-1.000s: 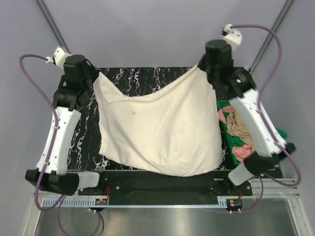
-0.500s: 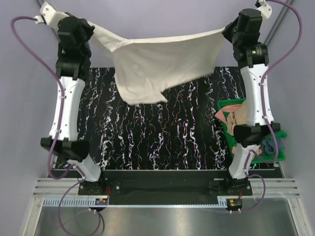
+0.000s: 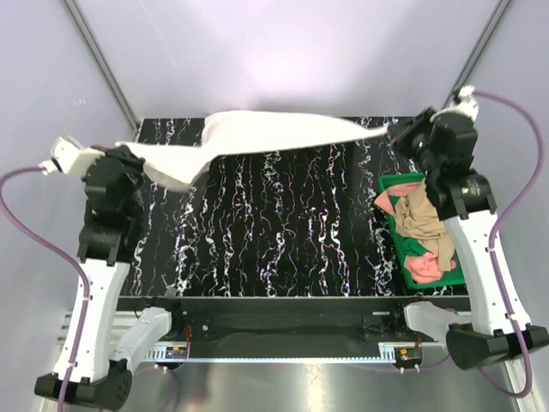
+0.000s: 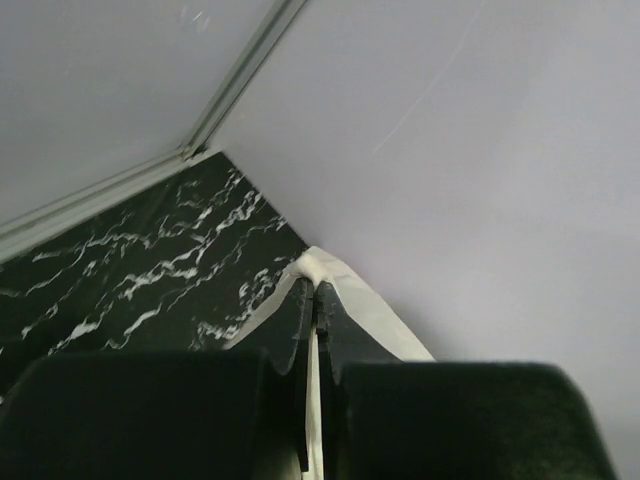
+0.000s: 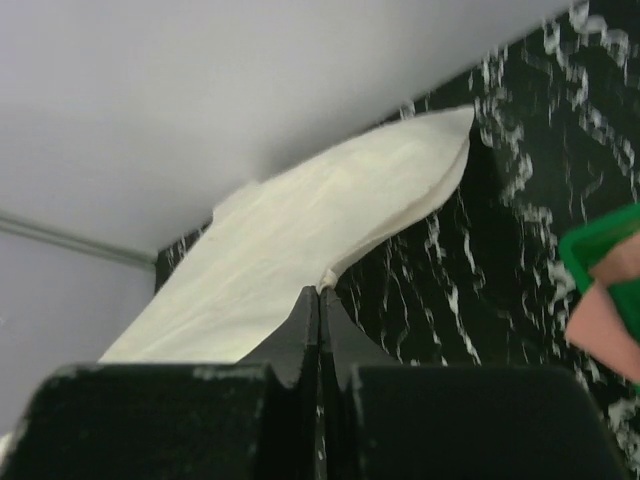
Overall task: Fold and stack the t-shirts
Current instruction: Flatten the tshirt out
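Edges of the large cream cloth t-shirt (image 3: 274, 133) sit clamped in left and right jaws, stretched between them; black marbled table (image 3: 283, 232) shows below.

The cream t-shirt (image 3: 274, 133) stretches as a long, narrow band across the far side of the tabletop (image 3: 283, 223). The tan t-shirt (image 3: 420, 219) and the salmon-pink t-shirt (image 3: 422, 268) lie crumpled in the green bin (image 3: 396, 181).

Matt cream cloth t-shirt (image 3: 274, 133) above a smooth, black marble-patterned table (image 3: 283, 232).
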